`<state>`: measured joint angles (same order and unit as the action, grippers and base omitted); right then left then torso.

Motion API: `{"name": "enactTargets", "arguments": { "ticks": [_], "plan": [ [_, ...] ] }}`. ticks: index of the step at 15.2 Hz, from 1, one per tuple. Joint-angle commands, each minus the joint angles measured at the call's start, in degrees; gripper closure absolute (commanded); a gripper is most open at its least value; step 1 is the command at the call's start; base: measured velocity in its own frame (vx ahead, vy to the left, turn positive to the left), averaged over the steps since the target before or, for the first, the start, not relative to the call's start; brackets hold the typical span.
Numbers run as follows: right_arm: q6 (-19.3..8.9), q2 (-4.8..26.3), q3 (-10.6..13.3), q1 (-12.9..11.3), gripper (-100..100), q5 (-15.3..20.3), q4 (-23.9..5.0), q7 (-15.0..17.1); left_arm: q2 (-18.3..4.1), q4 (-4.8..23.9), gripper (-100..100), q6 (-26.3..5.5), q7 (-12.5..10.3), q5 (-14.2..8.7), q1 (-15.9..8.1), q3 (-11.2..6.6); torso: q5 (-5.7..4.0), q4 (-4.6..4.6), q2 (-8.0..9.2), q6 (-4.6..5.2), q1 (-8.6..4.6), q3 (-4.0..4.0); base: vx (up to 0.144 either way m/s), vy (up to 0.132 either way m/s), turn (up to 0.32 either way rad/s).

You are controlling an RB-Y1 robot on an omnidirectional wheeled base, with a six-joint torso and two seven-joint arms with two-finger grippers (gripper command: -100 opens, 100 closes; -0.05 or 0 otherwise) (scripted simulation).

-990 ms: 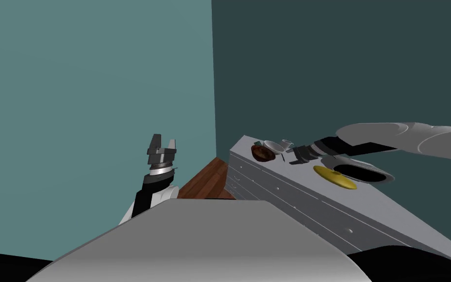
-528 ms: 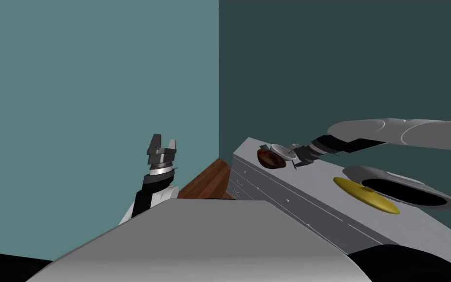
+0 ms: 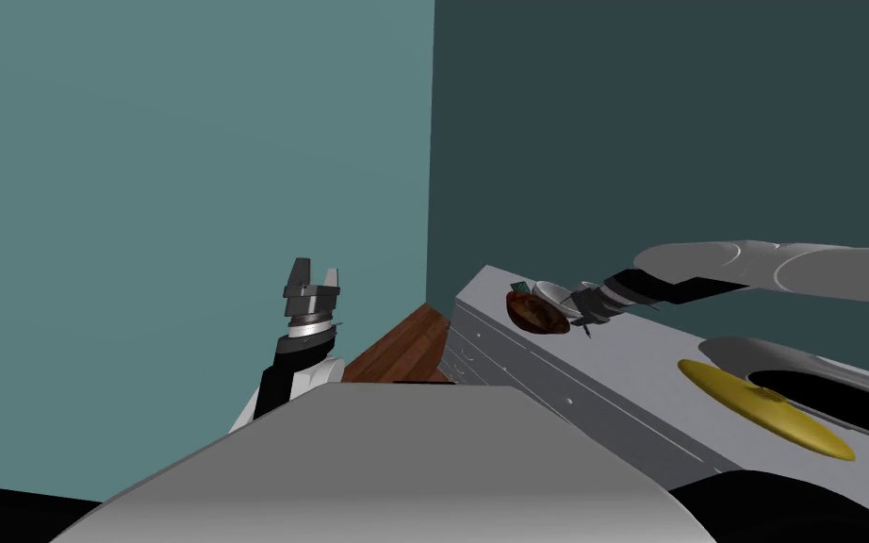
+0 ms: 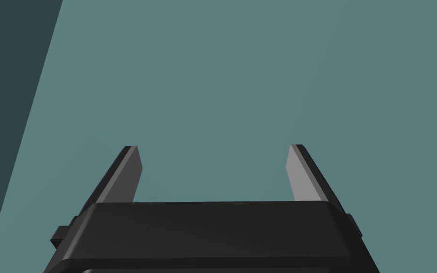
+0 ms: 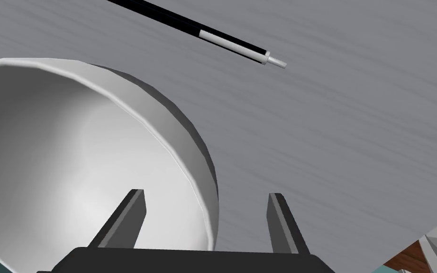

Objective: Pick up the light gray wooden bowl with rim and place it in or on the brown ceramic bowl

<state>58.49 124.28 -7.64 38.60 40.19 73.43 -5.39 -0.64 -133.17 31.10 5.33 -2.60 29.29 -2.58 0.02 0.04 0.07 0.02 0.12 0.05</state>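
1. Head view, centre right: the grey cabinet top (image 3: 645, 351) carries the brown bowl (image 3: 536, 313), with the pale bowl (image 3: 551, 293) close beside it.
2. Right gripper (image 5: 205, 194), lower centre of its wrist view, stands unclenched astride the pale bowl's wall; it should close squarely before lifting.
3. Left gripper (image 3: 315, 275), left of centre, hangs spread.
4. Avoid the pen (image 5: 232, 45).

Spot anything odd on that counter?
The white bowl sits flat, its rim between the open fingers of the right gripper, beside the brown bowl. A pen lies loose on the counter.
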Motion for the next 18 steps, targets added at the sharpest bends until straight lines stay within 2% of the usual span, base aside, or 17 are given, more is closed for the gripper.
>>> {"name": "enactTargets", "arguments": {
  "ticks": [1,4,5,6,7,8,13,18],
  "plan": [
    [0.0,0.0,0.0,0.0,100,0.0,0.0,0.0,0.0,0.0,0,0.0,0.0,0.0,0.0,0.0,0.0,0.0,0.0,0.0,0.0,0.0,0.0,0.0,0.0],
    [0.0,0.0,0.0,0.0,100,0.0,0.0,0.0,0.0,0.0,0,0.0,0.0,0.0,0.0,0.0,-0.02,-0.01,-0.06,0.0,-0.03,-0.03,0.0,0.0,0.0],
    [1.7,1.5,-0.3,-1.3,100,-0.1,0.2,0.9,0.0,0.0,0,0.0,0.0,0.0,0.0,0.0,-0.02,-0.01,-0.07,0.0,-0.04,-0.04,0.014,-0.007,-0.137],
    [2.2,2.2,-0.5,-1.6,100,-0.2,0.2,1.1,0.0,0.0,0,0.0,0.0,0.0,0.0,-0.01,0.04,0.02,-0.09,0.05,-0.04,-0.03,0.032,-0.014,-0.2],
    [1.2,1.3,-0.3,-1.0,100,-0.1,0.1,0.5,0.0,0.0,0,0.0,0.0,0.0,0.0,-0.01,0.05,0.03,-0.1,0.08,-0.03,-0.03,0.023,-0.008,-0.073],
    [3.4,3.1,-1.5,-3.0,100,-0.5,-0.3,2.1,0.0,0.0,0,0.0,0.0,0.0,0.0,0.0,0.01,0.0,-0.1,0.04,-0.03,-0.05,-0.034,0.02,-0.121],
    [6.9,6.5,-3.5,-5.4,100,-1.4,-1.0,4.3,0.0,0.0,0,0.0,0.0,0.0,0.0,0.0,0.17,0.18,0.42,0.05,0.37,0.29,-0.085,0.042,-0.131],
    [10.5,10.0,-5.0,-7.6,100,-2.4,-1.7,6.2,0.0,0.0,0,0.0,0.0,0.0,0.0,0.0,0.26,0.22,0.38,0.06,0.43,0.29,-0.052,0.039,-0.076]
  ]
}}
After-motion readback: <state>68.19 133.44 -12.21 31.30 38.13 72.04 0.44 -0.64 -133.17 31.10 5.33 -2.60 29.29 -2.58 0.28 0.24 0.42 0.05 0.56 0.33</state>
